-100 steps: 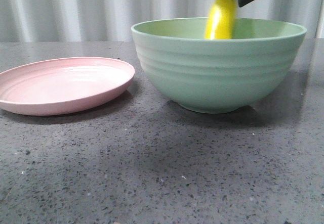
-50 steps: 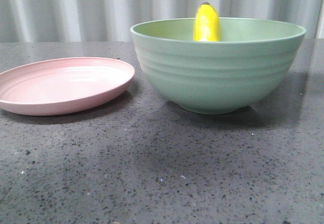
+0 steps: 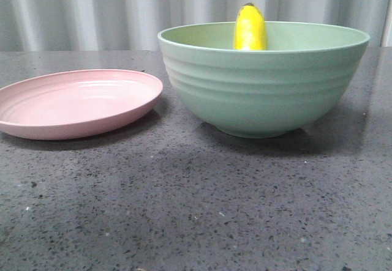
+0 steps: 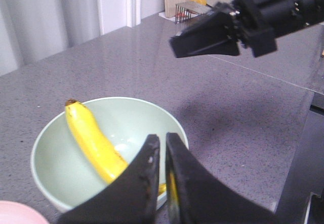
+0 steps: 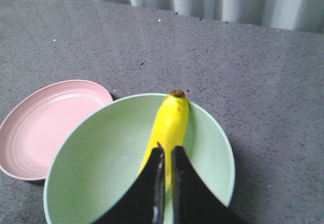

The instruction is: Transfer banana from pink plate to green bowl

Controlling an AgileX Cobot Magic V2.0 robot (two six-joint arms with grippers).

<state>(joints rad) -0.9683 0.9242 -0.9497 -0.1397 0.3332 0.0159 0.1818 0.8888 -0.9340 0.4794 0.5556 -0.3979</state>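
The banana (image 5: 171, 120) leans inside the green bowl (image 3: 263, 90), its tip above the rim; a knock might tip it out. Both arms' jaws are pressed together, empty, above.

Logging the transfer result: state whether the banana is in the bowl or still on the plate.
In the bowl. The banana leans inside the green bowl, tip above the rim; the pink plate is empty.
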